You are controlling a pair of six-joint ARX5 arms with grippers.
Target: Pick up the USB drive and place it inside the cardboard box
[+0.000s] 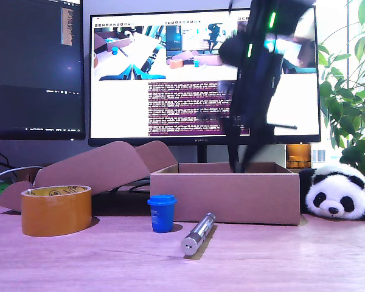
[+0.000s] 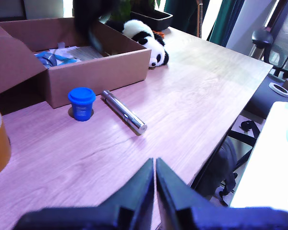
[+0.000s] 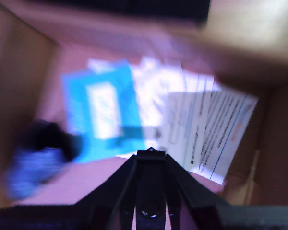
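Two end effectors, one down inside the cardboard box (image 1: 225,194).
My second end effector (image 3: 151,157) hung low over the printed papers (image 3: 216,129) on the box floor. Its jaws looked clamped on a dark oblong piece, apparently the USB drive (image 3: 151,189), though motion blur smeared the view. My first end effector (image 2: 155,162) was pressed together above the desk (image 2: 192,96), well apart from the box.
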